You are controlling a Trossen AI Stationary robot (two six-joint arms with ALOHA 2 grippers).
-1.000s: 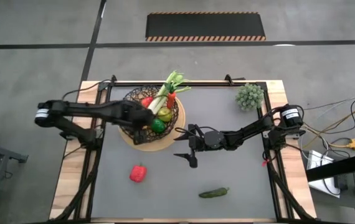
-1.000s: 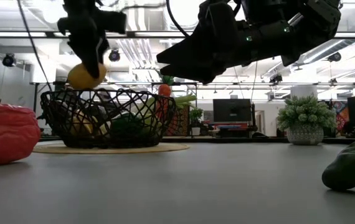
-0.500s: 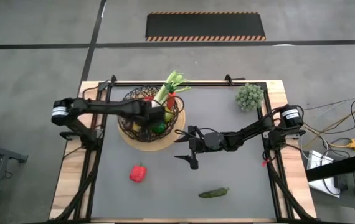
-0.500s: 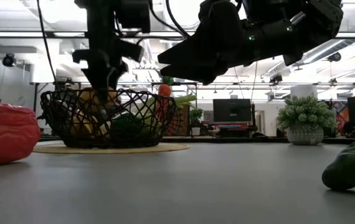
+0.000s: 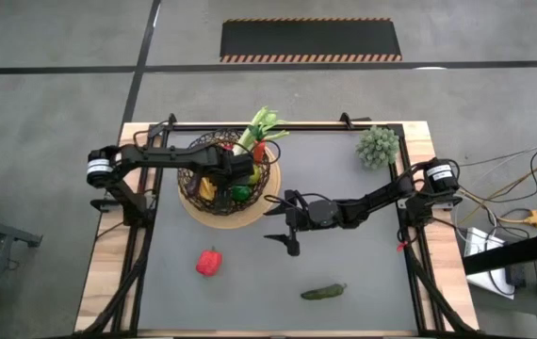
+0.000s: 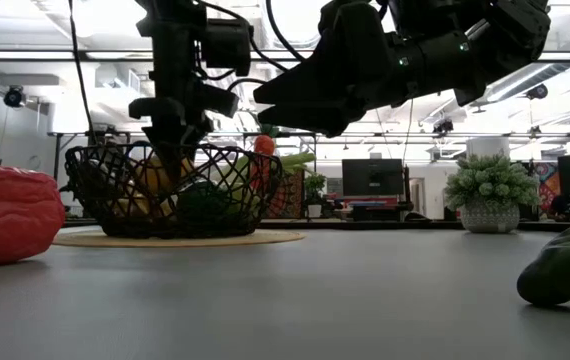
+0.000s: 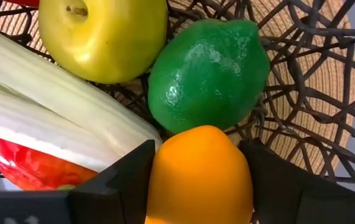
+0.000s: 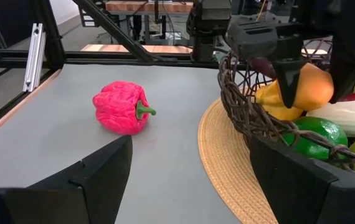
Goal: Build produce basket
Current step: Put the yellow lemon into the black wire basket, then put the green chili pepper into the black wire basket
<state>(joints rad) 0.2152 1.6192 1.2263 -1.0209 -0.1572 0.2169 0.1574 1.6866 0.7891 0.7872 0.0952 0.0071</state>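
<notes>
On the left, the left end effector [image 5: 219, 176] is down inside the basket [image 5: 196, 195], its fingers clamped on a yellow-orange lemon [image 7: 197, 177] that sits low among the other produce. The left wrist view shows that lemon pinched at its two sides, touching a green lime [image 7: 208, 73] ahead of it, with a yellow-green apple [image 7: 103, 36], the pale leek [image 7: 53, 115] and a red pepper [image 7: 28, 165] packed close by.

The lemon looks like a smooth, hard, light toy. Its rounded skin would probably slip under a loose pinch, so the widest middle is the right place to hold it. The basket is open wire on a tan base disc and seems light enough to shift if nudged.

Nearer the front of the tabletop [image 5: 344, 188], a second red pepper [image 5: 209, 261] lies loose, well apart from the basket. Its lobed, wrinkled body should give the fingers ridges to bite, best across the bulge rather than at the thin green stem.

The right end effector [image 5: 288, 227] hangs above the tabletop just beside the basket's base, fingers spread and holding nothing.

A dark cucumber [image 5: 323, 292] lies near the front edge. It is long and likely slick, though the views of it are poor. A grip across its middle would keep it from tipping.
</notes>
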